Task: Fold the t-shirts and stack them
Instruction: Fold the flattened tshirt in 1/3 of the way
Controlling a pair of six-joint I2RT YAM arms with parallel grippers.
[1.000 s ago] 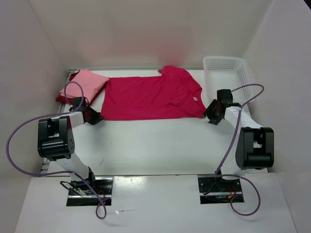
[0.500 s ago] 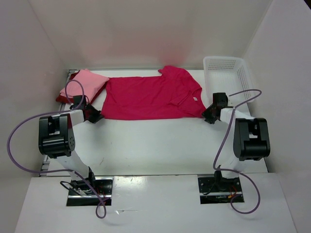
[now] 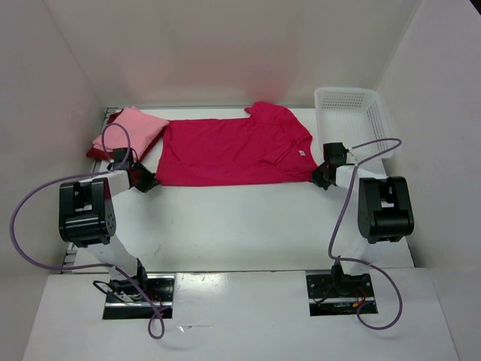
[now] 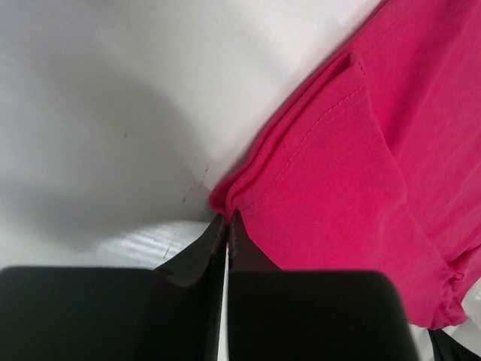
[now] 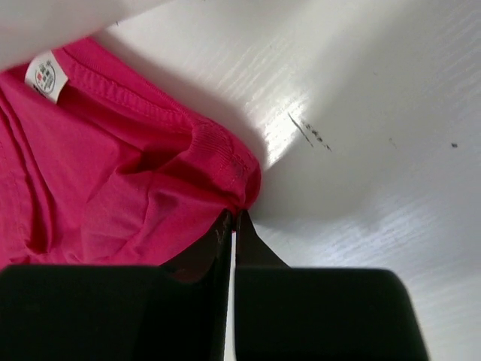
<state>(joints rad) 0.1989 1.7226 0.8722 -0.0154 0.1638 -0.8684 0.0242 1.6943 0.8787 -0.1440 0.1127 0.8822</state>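
A crimson-magenta t-shirt [image 3: 233,150] lies spread flat across the back of the table, folded lengthwise, collar to the right. My left gripper [image 3: 154,180] is shut on its near left corner [image 4: 225,197]. My right gripper [image 3: 316,179] is shut on its near right corner by the collar [image 5: 244,192], where a white label [image 5: 45,77] shows. A folded light pink t-shirt [image 3: 129,129] rests on a folded dark red t-shirt [image 3: 96,151] at the back left.
A white mesh basket [image 3: 352,114] stands at the back right, just behind the right gripper. White walls close in the table on the left, back and right. Purple cables loop off both arms.
The right gripper moved in to the shirt's near right corner and shut on it. The left gripper finished closing on the near left corner.
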